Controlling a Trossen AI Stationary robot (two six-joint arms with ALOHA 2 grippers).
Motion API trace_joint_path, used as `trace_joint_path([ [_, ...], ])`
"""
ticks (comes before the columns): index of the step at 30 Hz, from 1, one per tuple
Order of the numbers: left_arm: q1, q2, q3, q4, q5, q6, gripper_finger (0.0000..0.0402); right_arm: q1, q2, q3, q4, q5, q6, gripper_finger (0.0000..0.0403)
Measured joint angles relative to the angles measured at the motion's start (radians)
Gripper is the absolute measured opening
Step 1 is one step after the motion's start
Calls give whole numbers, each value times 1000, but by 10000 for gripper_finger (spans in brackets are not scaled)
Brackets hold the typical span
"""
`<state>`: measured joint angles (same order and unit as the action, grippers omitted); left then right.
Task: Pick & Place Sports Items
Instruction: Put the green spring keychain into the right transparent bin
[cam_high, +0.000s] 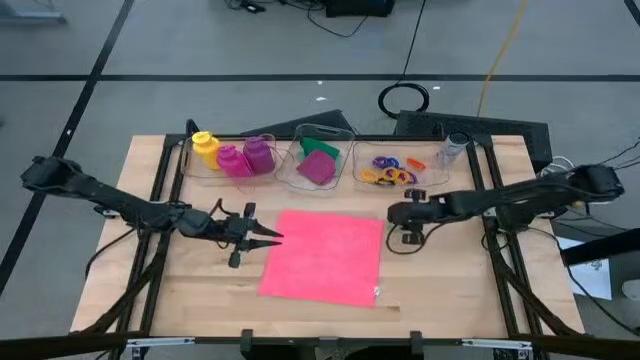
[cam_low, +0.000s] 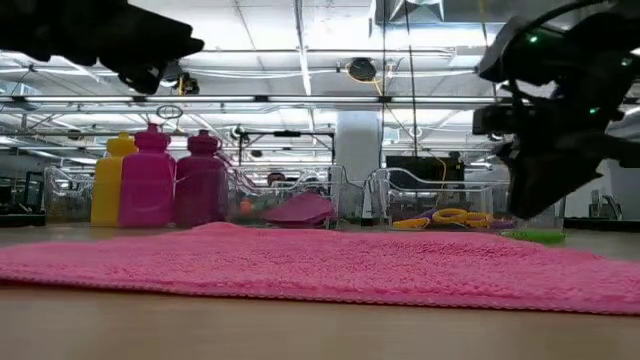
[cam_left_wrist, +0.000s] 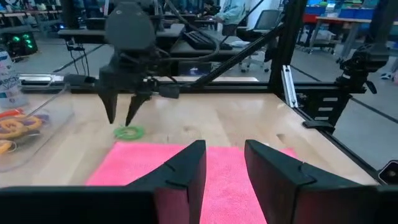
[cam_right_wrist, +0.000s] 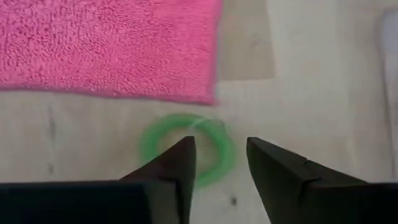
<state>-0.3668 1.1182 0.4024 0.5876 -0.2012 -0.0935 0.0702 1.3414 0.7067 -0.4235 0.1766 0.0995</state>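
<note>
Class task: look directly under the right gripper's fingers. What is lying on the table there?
A small green ring lies flat on the bare wood beneath the right gripper, beside the pink cloth. The fingers cover part of the ring's near edge.

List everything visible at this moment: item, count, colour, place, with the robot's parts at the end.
Bottles: three, yellow, magenta, purple; upright in the left clear bin.
Folded cloths: two, green and magenta; middle bin.
Rings: several, orange, yellow, purple, blue; right bin.
Clear bins: three, along the table's far edge.
Pink cloth: one, spread flat at the table's centre.
Green ring: one, on the table beside the pink cloth's right edge.
Table: one, light wood.
Left gripper: at the pink cloth's left edge, jaws apart, holding nothing.
Right gripper: over the green ring, jaws apart.
</note>
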Motion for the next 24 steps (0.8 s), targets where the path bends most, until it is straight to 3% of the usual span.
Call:
trace_joint_path([
  [9, 0, 0, 0, -3, 1, -2, 97, -11, 80, 0, 29, 6, -33, 174],
  [15, 0, 0, 0, -3, 2, -2, 97, -34, 118, 1, 31, 4, -33, 198],
  [20, 0, 1, 0, -12, 2, -1, 97, -49, 143, 4, 30, -8, -33, 188],
  [24, 0, 1, 0, -16, 2, -1, 97, -50, 147, 4, 29, -33, -33, 140],
])
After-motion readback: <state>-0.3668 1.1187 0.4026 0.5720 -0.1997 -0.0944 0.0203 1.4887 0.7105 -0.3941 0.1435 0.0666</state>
